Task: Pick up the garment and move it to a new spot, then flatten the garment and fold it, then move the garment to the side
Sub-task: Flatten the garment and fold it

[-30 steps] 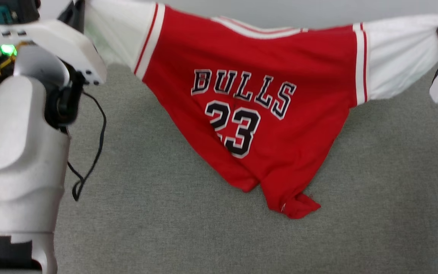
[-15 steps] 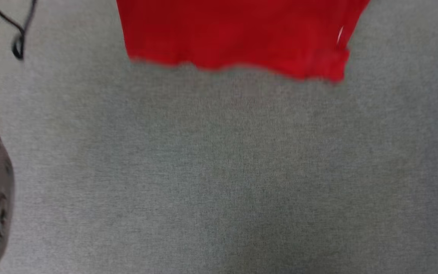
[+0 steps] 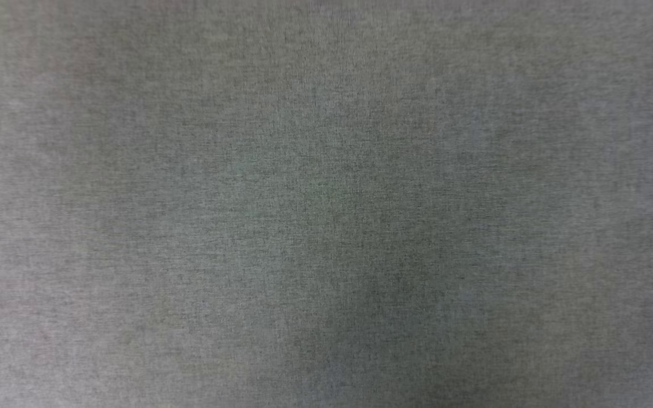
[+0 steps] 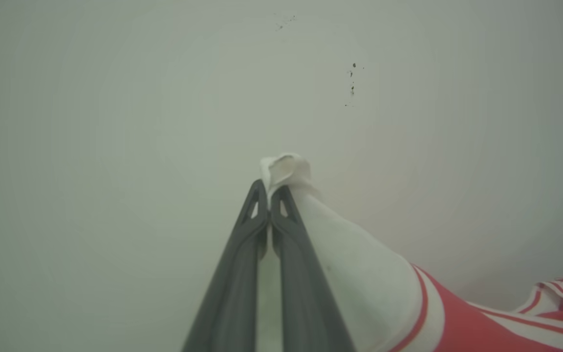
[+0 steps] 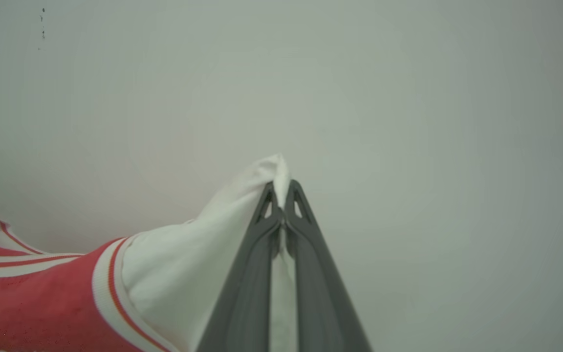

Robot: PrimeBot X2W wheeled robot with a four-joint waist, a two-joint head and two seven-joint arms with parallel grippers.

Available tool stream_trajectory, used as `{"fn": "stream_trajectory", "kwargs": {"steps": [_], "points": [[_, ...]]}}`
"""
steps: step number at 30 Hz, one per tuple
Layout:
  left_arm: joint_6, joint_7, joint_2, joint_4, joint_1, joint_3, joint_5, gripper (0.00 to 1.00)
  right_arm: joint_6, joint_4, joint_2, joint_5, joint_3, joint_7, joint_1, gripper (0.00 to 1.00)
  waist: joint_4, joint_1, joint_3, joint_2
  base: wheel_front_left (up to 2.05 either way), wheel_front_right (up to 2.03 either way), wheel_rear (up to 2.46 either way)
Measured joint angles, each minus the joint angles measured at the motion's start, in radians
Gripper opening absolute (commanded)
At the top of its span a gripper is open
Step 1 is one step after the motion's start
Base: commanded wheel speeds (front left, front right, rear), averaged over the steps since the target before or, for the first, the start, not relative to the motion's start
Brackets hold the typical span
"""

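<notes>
white sleeve ends of the red, stripe-trimmed garment (image 4: 359,278) are clamped at mid-frame in the left tool (image 4: 268,198) and the right tool (image 5: 282,198); its body is seen in the lower corners.

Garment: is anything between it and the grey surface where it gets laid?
Nothing visible. The left gripper and right gripper each pinch a white sleeve of the garment; the grey surface shows no obstacle.

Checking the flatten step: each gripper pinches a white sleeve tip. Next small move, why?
Probably lower both arms together, held apart, to lay the garment flat. The left gripper and right gripper are each shut on a sleeve tip, sleeves drawn taut toward the red body, and the head view looks down on a grey cloth surface.
</notes>
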Motion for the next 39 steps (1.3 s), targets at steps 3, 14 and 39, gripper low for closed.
{"fn": "stream_trajectory", "kwargs": {"steps": [3, 14, 39], "points": [[0.003, -0.004, -0.002, -0.002, 0.020, 0.006, -0.015, 0.00, 0.000, 0.029, 0.010, 0.020, 0.039, -0.001, -0.011, 0.00, 0.000, 0.0000, 0.036, 0.0000, 0.00, 0.00, 0.00], [-0.008, -0.032, -0.035, -0.009, 0.265, 0.016, -0.077, 0.00, 0.000, 0.120, 0.032, 0.137, 0.181, -0.041, 0.112, 0.00, 0.024, 0.0000, 0.057, 0.0000, 0.00, 0.00, 0.00], [-0.005, -0.027, -0.059, -0.227, 1.400, 0.121, -0.298, 0.00, 0.000, -0.339, 0.002, 0.314, 0.011, 0.101, 1.395, 0.00, 0.043, -0.0004, -0.425, 0.0000, 0.00, 0.00, 0.00]]}}
